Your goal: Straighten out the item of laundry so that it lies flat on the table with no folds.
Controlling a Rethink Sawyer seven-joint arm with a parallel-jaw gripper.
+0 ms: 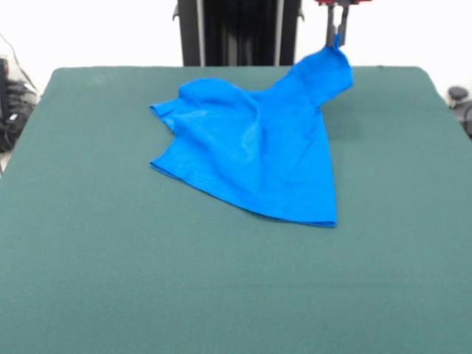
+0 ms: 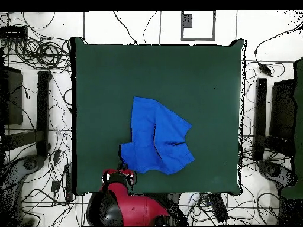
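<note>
The bright blue T-shirt (image 1: pixel 251 147) lies rumpled on the far middle of the dark green table (image 1: pixel 221 287). One corner is pulled up into a peak at the far right of the front view. My gripper (image 1: pixel 338 38) comes down from the top edge and is shut on that raised corner. In the overhead view the T-shirt (image 2: pixel 157 139) sits near the centre of the table (image 2: pixel 118 77), with folds across its lower half. The gripper (image 2: pixel 122 170) is at the shirt's lower left corner, near the table's bottom edge, with the red arm below it.
The black pedestal (image 1: pixel 240 33) stands behind the table's far edge. Cables (image 2: pixel 35 53) and black stands (image 2: pixel 42 109) lie on the floor on both sides of the table. A grey box (image 2: pixel 198 25) sits beyond the top edge.
</note>
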